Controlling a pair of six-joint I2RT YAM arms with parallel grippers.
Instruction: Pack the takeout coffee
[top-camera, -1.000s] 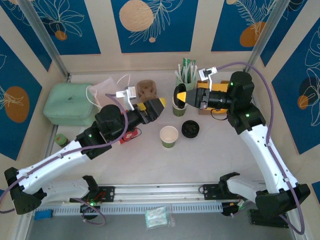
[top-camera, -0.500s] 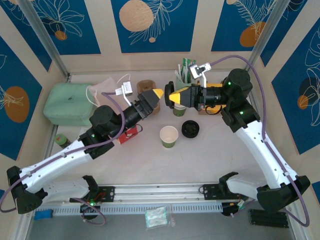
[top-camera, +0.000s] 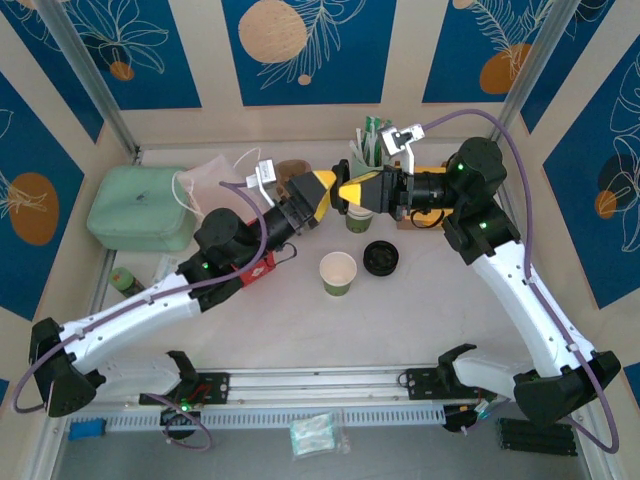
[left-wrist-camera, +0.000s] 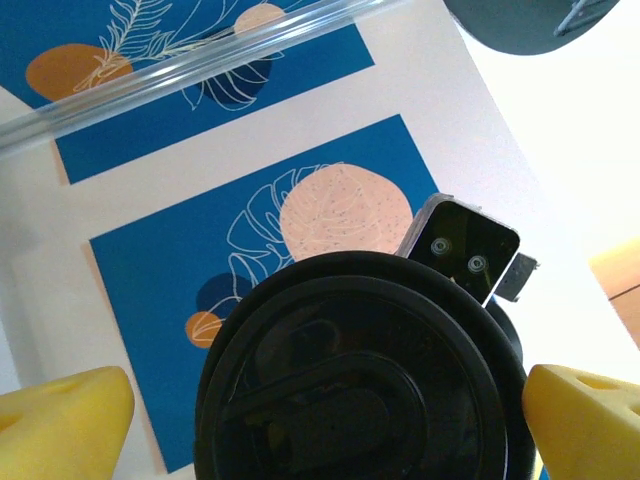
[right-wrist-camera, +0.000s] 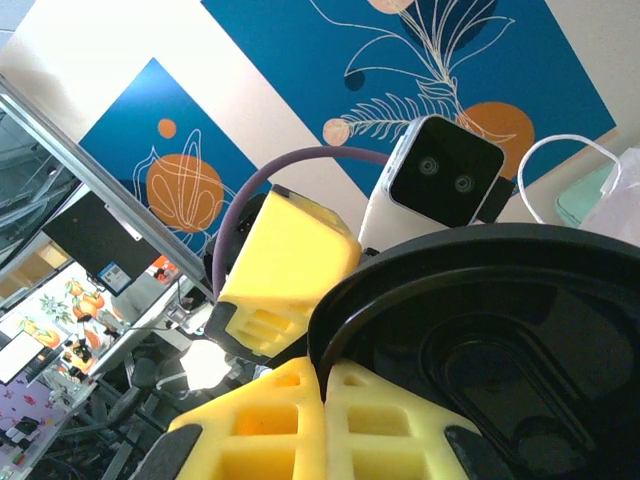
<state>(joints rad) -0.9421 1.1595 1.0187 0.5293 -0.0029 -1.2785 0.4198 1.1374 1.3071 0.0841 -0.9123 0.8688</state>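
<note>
**Lid handoff lining up in mid-air**

Going left to right: the left arm has swung up and in over the last second. The left gripper (top-camera: 322, 188) is now nose to nose with the right one instead of hanging lower over the table. Its jaws are spread wide. In the left wrist view the black plastic lid (left-wrist-camera: 355, 390) sits right between the two yellow pads (left-wrist-camera: 60, 412), and neither looks to be touching it.

The right gripper (top-camera: 352, 190) has pretty much held its spot for the last half second. It's pinched tight on the rim of that lid, holding it up in the air.

Down on the table the paper cup (top-camera: 338, 272) stands upright and open, with a second black lid (top-camera: 380, 258) just beside it on the right.

This reads like a handover. The left one would have to close before the right lets go, and the cup isn't capped yet.
</note>
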